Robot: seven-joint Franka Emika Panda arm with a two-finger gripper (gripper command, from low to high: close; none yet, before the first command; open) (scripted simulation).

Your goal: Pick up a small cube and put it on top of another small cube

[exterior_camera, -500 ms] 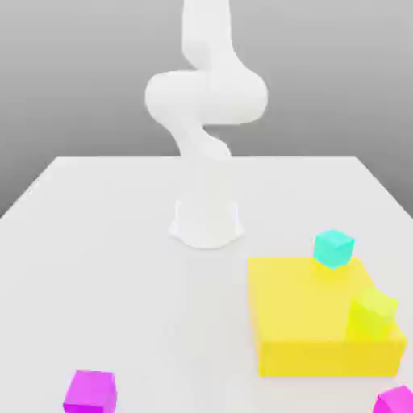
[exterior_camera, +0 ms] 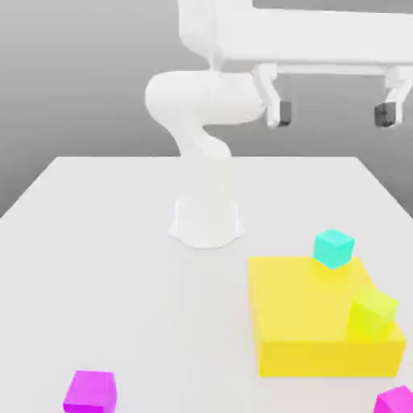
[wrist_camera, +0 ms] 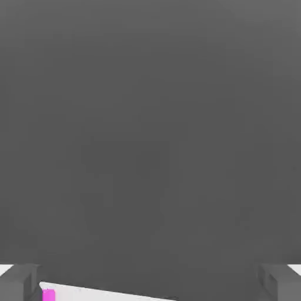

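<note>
In the exterior view I have the gripper (exterior_camera: 337, 114) raised in the upper part of the picture, toward the exterior view's right; its two fingers are spread wide, released, with nothing between them. The arm (exterior_camera: 208, 97) rises from its base on the pale table (exterior_camera: 121, 266). The small magenta cube (exterior_camera: 396, 401) is at the lower edge of the exterior view, at the exterior view's right, partly cut off by the picture edge. The turquoise cube (exterior_camera: 333, 248) is positioned by the far edge of the yellow block (exterior_camera: 306, 302); whether the two touch, I cannot tell. The yellow-green cube (exterior_camera: 373, 313) is at the block's near corner on the exterior view's right. The bigger magenta cube (exterior_camera: 90, 392) is located at the lower edge, toward the exterior view's left. In the hand view, I register a magenta item (wrist_camera: 49, 295) on a pale surface, identity undetermined.
</note>
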